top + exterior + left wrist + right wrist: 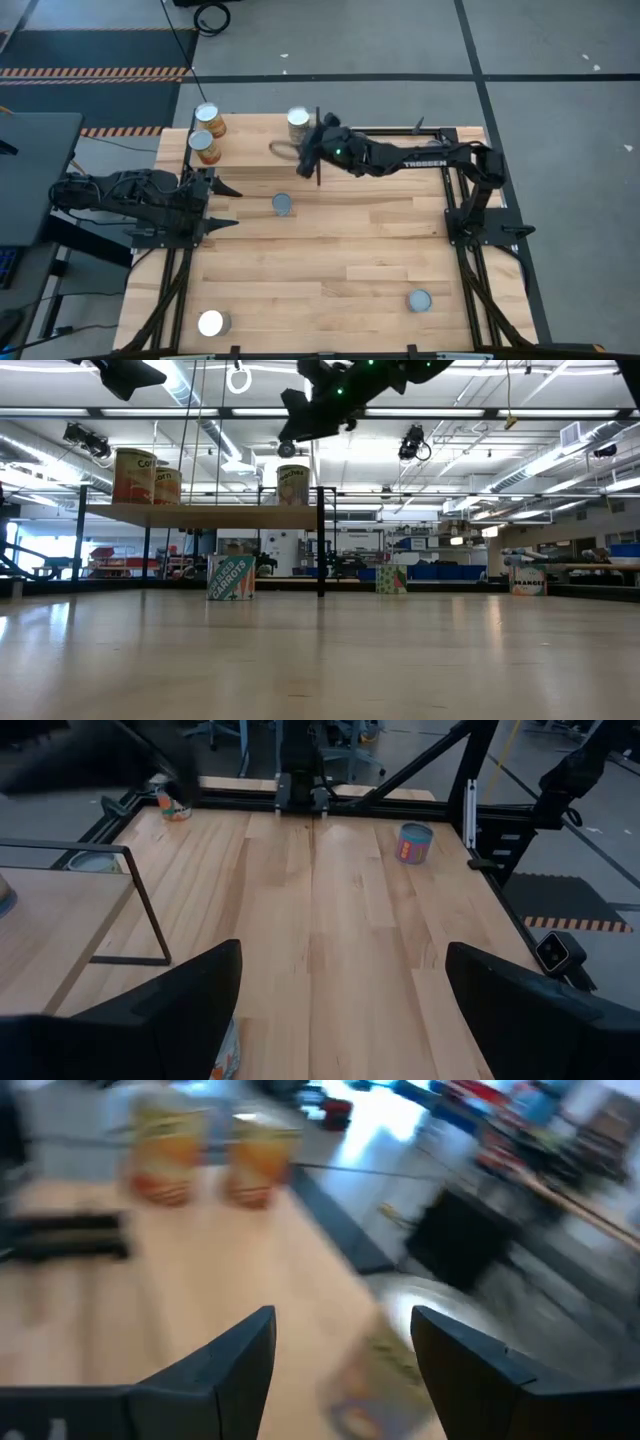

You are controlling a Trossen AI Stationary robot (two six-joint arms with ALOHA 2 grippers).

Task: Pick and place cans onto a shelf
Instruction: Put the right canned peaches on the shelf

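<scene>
Hazard-striped floor tape [95,72] lies beside the tabletop [340,260].

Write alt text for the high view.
Three cans stand on the shelf; the right gripper hangs by the pale can. Five more cans lie across the table. The left gripper waits open at the table's left edge.

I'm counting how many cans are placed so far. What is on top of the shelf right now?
Three cans stand on the shelf: two orange-labelled cans at its left end and a pale-labelled can at the right, beside the right gripper. No can is hidden there.
</scene>
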